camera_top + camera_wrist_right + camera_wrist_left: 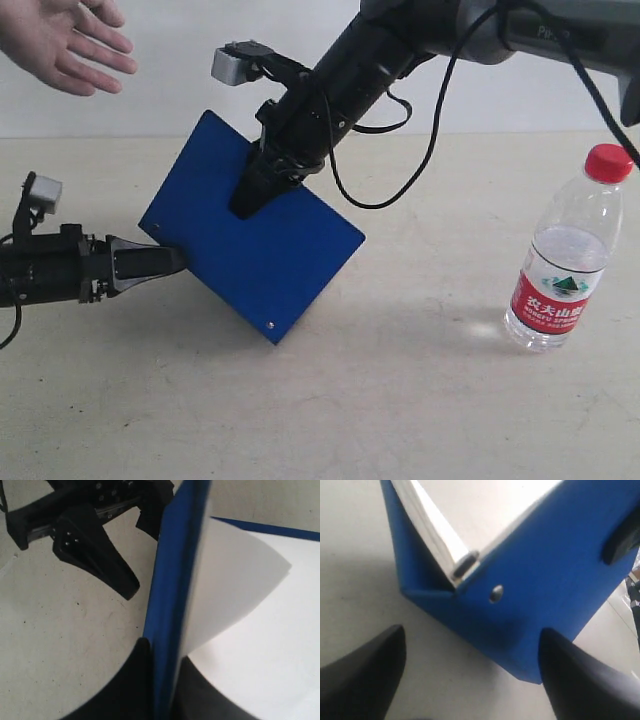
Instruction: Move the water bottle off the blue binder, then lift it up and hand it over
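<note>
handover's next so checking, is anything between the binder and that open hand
Nothing visible does. The right end effector holds the binder tilted up, with open space to the hand; the bottle stands well aside.

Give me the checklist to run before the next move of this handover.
1. Water bottle off the blue binder, upright on the table: ok.
2. Right gripper shut on the binder's upper edge: ok.
3. Left gripper open at the binder's corner: ok.
4. Binder's lowest corner clear of the table: cannot tell.
5. Person's hand open, apart from the binder: ok.
</note>
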